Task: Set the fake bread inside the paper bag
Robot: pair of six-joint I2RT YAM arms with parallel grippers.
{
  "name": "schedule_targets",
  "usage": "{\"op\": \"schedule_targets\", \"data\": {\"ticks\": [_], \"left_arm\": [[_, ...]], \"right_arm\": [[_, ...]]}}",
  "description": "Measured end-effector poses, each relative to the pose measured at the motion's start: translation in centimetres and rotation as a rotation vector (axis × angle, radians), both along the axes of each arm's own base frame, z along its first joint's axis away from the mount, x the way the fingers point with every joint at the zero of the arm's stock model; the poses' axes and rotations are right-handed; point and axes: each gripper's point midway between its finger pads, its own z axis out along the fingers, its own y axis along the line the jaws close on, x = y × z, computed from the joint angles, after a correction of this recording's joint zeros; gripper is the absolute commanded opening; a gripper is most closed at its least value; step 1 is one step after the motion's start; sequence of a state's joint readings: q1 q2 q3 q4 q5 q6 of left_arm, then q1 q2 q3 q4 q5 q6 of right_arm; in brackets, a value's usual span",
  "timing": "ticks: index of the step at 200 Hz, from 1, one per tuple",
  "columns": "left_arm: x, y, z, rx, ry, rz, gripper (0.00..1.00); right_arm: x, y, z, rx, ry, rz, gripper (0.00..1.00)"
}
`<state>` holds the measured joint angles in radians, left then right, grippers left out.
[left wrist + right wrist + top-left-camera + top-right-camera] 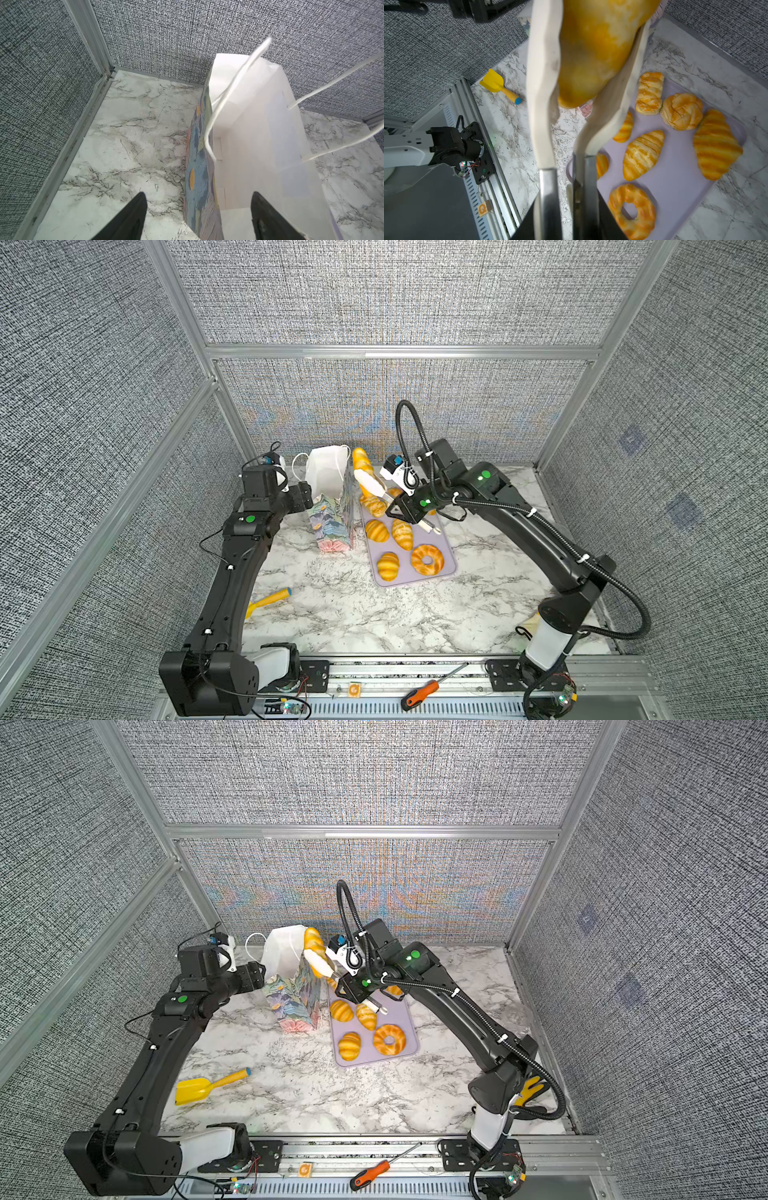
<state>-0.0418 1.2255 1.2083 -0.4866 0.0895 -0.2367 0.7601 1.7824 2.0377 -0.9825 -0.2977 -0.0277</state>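
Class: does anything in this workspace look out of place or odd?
A yellow toy shovel lies on the marble table near the left arm, and an orange-handled screwdriver rests on the front rail; neither suits this job.

Overhead stereo pair looking down, wrist cameras close above table (353, 614)

Noted floral paper bag (330, 516) upright, mouth open, white lining showing. Found long golden roll (360, 460) aloft in tongs (371, 484) beside bag rim. Counted seven striped pastries (642, 154), one ring-shaped, on lilac tray (406, 572)
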Motion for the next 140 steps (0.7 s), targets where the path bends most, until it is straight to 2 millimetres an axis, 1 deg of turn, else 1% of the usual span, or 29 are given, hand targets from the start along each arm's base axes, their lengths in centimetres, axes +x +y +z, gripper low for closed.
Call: {"op": "schedule_targets", "data": {"ticks": [36, 55, 80, 99, 117, 140], "left_arm": [[-0.2, 0.1, -0.6, -0.014, 0.011, -0.003, 0.8], [-0.1, -0.1, -0.7, -0.023, 0.008, -0.011, 0.79], [-0.2, -0.4, -0.9, -0.036, 0.011, -0.022, 0.78], [-0.1, -0.5, -0.7, -0.044, 0.002, -0.026, 0.77], [0.0, -0.7, -0.4, -0.052, -0.009, -0.035, 0.77], [0.0, -0.8, -0.3, -0.056, -0.011, -0.041, 0.75]], "right_arm": [[-1.4, 3.1, 0.8, 0.052, 0.0, 0.059, 0.32], [-1.5, 4.7, 1.3, 0.085, -0.005, 0.079, 0.32], [-0.4, 6.7, 1.7, 0.137, 0.001, 0.071, 0.32], [0.5, 8.1, 1.4, 0.157, 0.009, 0.065, 0.32], [1.2, 8.9, 0.9, 0.16, 0.023, 0.055, 0.32], [1.7, 9.8, 0.6, 0.169, 0.031, 0.047, 0.32]]}}
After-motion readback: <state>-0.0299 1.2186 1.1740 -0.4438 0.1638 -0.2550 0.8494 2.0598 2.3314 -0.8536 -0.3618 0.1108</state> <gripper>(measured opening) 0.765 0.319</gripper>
